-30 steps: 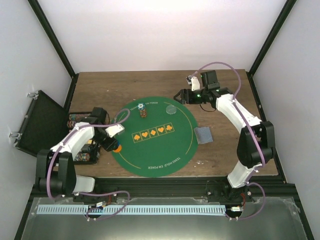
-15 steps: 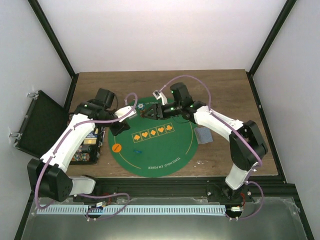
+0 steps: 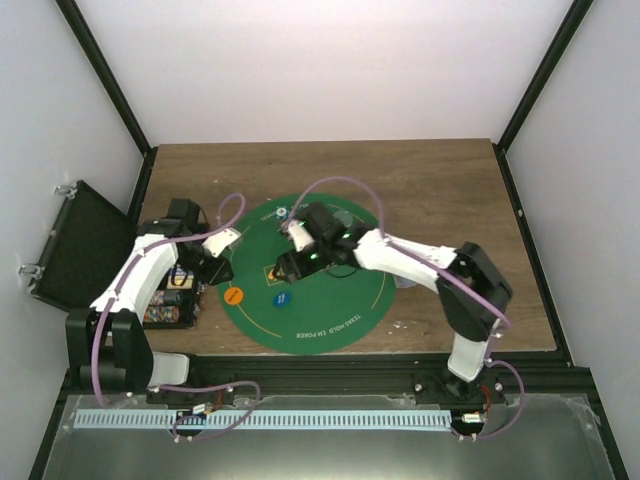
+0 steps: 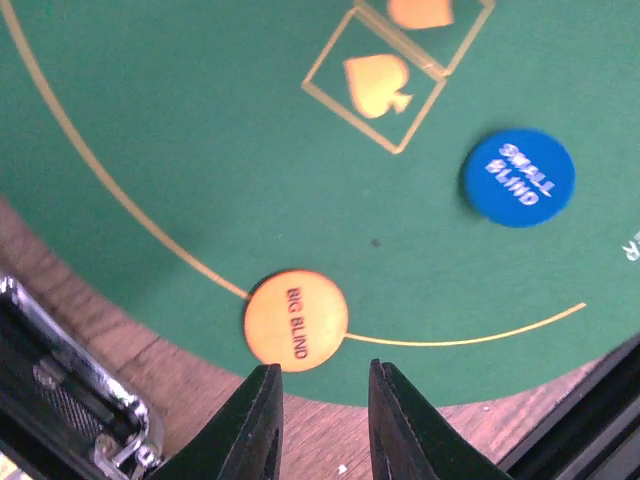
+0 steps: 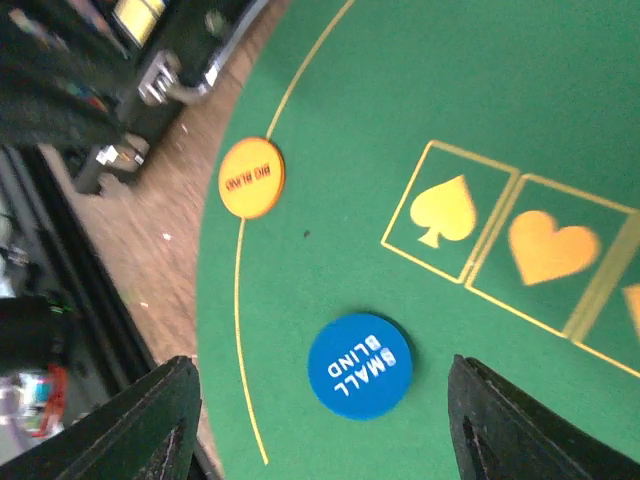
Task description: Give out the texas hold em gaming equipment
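Observation:
An orange disc marked BIG BLIND (image 4: 296,320) lies on the near-left rim line of the green mat (image 3: 330,300); it also shows in the top view (image 3: 233,296). A blue disc marked SMALL BLIND (image 5: 360,365) lies flat on the mat to its right (image 3: 281,298). My left gripper (image 4: 322,372) is open and empty, just short of the orange disc. My right gripper (image 5: 322,367) is wide open above the blue disc, touching nothing. A small pale disc (image 3: 283,212) sits at the mat's far edge. No playing cards show clearly; the right arm covers their spot.
An open black case (image 3: 80,250) with chip rows (image 3: 165,300) stands left of the mat; its metal latch edge (image 4: 60,400) is close to my left fingers. Five suit boxes (image 3: 320,262) run across the mat's middle. The black frame rail runs along the table's near edge.
My right arm swung from the mat's far side to its near left and now hangs open over the blue disc lying there. My left gripper drew back left, near the orange disc.

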